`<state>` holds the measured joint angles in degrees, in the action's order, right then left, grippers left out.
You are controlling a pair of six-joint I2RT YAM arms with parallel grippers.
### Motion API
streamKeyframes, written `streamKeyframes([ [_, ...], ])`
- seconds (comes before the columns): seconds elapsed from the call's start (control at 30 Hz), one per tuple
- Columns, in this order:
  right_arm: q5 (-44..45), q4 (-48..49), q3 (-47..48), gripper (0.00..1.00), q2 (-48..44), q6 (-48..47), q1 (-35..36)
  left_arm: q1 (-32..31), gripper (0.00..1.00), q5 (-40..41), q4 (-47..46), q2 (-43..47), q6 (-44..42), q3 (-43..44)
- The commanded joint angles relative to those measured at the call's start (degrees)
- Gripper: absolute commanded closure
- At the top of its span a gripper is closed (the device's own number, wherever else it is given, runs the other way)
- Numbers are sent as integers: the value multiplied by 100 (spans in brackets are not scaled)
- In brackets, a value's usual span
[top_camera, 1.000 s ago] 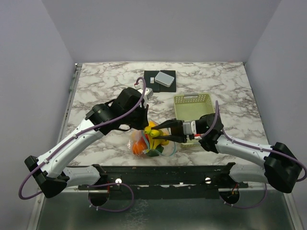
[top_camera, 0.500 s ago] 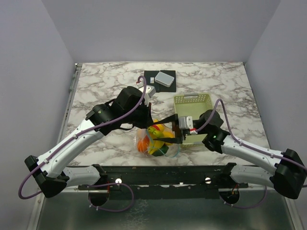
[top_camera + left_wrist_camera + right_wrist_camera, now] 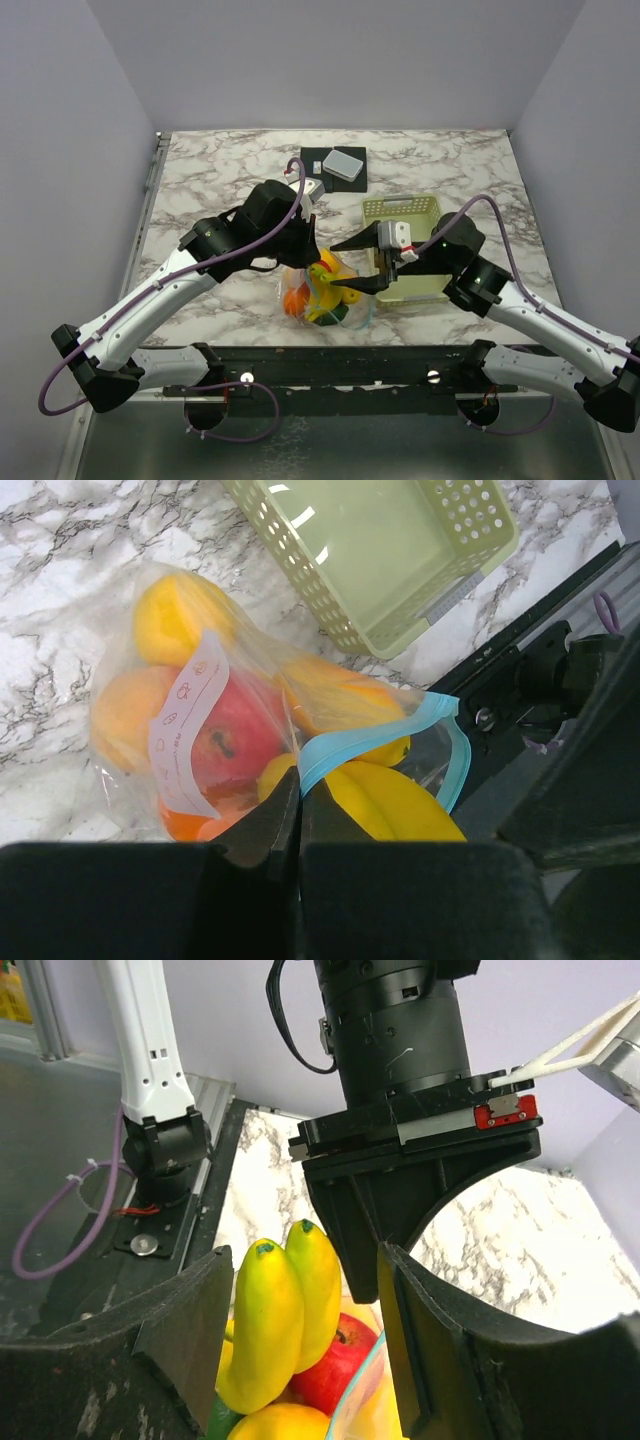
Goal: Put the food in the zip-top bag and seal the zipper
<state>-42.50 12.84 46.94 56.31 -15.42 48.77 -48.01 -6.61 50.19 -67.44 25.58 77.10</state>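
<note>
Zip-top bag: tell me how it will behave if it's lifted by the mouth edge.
Likely floppy: the zip-top bag is thin, crinkled film, pinched at its zipper by the left gripper. It would probably sag and swing under the fruit. The banana sits at the open mouth and could slip out.

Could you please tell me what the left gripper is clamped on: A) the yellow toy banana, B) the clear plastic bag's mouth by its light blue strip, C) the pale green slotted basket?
B: the left gripper is shut on the clear plastic bag right where its light blue strip comes out.
</note>
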Motion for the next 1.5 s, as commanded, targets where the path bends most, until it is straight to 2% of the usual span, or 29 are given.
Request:
streamKeyframes([
  [0.0, 336, -1473, 536, 36, -143, 319, 27, -11, 100, 1, -250, 6, 62, -1],
  [0.23, 518, -2934, 1447, 39, -88, 760, 71, -7, 100, 147, -255, -22, 102, -2],
  [0.47, 1797, -4376, 2522, 49, 453, 1411, 313, -10, 100, 231, -263, -81, 119, 7],
  [0.73, 2741, -5156, 3056, 52, 736, 2265, 469, 2, 100, 280, -285, -138, 118, 23],
  [1.0, 3029, -5589, 3367, 57, 1191, 3074, 585, 12, 100, 368, -358, -153, 184, -45],
  [1.47, 4146, -6312, 4116, 57, 2186, 3255, 1080, 20, 100, 448, -350, -69, 183, -140],
])
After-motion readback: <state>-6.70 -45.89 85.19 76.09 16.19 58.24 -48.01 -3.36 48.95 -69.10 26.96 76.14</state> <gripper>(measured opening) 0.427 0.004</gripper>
